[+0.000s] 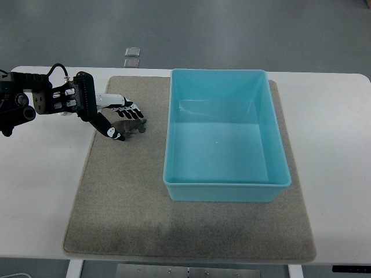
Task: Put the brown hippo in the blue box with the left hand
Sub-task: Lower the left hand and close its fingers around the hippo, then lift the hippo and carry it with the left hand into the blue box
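The left hand (119, 119) comes in from the left edge of the table (40, 191) on a black arm with wires. It sits over the far left corner of the mat (191, 231). Its fingers (132, 111) are black and white, and they curl down over the brown hippo (132, 125). The thumb points toward the near side and seems to be close to the hippo's near edge. The hand looks like it is still open around the hippo, and the hippo looks like it rests on the mat. Most of the brown hippo shows under and between the fingers, so its shape can be seen.

The hippo is near the far left corner of the mat, well apart from the blue box (226, 190). Bare mat lies between them.

There is 1 hippo. There is 1 blue box, and it is open on top with nothing inside. The box sits on the right half of the mat, and its far edge reaches the far edge of the mat. There is 1 mat, tan and fuzzy, lying in the middle of the white table. There is 1 robot hand to see.

On the floor past the far edge of the table are 2 small grey squares (133, 57), 1 just beside the other.
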You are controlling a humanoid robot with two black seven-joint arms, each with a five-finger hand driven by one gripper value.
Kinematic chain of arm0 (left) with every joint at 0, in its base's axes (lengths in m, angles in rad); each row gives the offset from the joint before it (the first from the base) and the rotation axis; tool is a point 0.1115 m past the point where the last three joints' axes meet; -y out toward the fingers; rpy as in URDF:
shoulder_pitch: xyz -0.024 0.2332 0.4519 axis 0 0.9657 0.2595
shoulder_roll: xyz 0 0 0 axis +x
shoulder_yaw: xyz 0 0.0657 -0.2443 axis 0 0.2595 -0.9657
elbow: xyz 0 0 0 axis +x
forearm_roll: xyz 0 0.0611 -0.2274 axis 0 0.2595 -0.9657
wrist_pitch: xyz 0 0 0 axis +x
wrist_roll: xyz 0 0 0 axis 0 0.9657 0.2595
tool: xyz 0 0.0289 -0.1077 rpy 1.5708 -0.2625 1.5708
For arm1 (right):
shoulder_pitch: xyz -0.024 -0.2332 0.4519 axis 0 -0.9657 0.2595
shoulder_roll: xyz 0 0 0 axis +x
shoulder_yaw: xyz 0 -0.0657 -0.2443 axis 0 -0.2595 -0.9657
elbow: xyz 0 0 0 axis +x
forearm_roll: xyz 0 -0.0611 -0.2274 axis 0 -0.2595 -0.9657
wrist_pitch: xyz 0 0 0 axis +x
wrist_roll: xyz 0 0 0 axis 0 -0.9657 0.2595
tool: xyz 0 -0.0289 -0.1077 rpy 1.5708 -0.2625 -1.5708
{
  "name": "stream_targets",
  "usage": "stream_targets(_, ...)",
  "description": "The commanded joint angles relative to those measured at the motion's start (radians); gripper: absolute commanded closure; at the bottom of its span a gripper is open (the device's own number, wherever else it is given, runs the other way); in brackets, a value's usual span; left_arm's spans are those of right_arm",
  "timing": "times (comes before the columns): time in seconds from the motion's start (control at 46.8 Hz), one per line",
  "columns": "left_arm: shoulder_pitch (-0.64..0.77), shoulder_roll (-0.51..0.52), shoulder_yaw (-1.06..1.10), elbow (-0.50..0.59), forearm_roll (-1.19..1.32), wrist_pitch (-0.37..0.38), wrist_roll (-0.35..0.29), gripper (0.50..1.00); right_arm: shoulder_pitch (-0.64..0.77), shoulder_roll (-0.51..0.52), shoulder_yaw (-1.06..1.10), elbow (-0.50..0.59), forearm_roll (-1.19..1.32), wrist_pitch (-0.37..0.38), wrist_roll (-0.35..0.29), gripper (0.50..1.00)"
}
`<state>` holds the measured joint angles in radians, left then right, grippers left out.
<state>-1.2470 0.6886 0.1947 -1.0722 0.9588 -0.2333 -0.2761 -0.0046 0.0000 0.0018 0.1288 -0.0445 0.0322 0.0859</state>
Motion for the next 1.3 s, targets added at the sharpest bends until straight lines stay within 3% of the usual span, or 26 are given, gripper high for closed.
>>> stream_targets(0.0,0.000,0.000,0.008,0.000,0.000,0.000,0.000,0.692,0.000,0.000,0.000,0.000,0.000,0.000,0.000,0.564)
stream_targets(0.235,0.000,0.000,0.028,0.002,0.005,0.002,0.002,0.726,0.000,0.000,0.000,0.000,0.000,0.000,0.000,0.564)
stream_targets(0.385,-0.002,-0.001,0.028,0.000,0.041,0.002,0.002,0.821,0.000,0.000,0.000,0.000,0.000,0.000,0.000,0.564)
stream_targets(0.513,-0.002,0.000,0.028,-0.002,0.044,0.002,0.002,1.000,0.000,0.000,0.001,0.000,0.002,0.000,0.000,0.564)
stream_targets(1.283,-0.029,0.006,-0.009,-0.002,0.043,0.009,0.003,1.000,0.000,0.000,0.000,0.000,0.001,0.000,0.000,0.564)
